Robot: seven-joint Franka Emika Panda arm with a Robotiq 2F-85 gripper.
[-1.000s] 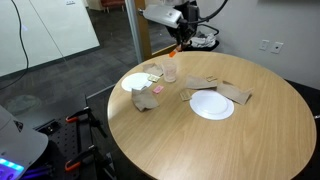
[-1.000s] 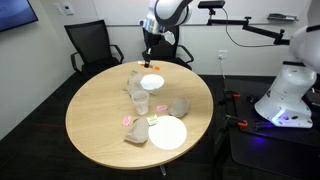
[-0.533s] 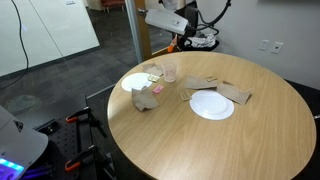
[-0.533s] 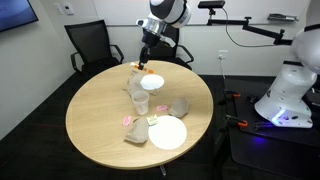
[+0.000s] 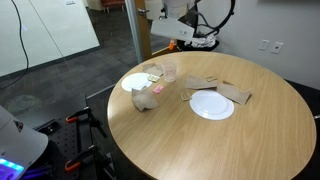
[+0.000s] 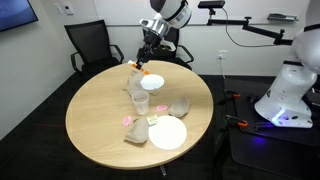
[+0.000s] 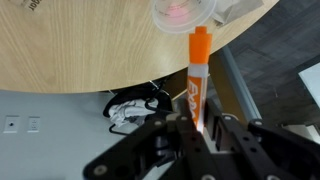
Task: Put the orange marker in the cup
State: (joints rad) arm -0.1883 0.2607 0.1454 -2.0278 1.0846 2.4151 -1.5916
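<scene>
Round wooden table, clear cup standing on it, white plate and crumpled brown paper near the cup.

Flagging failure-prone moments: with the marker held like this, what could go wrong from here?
1. The gripper holds the marker around its middle, above the table near the cup; a slip would likely drop it onto the table.
2. The cup is narrow and looks light; an off-centre descent could miss its mouth or tip it.
3. A plate sits close beside the cup, so a low approach might clip it.
</scene>
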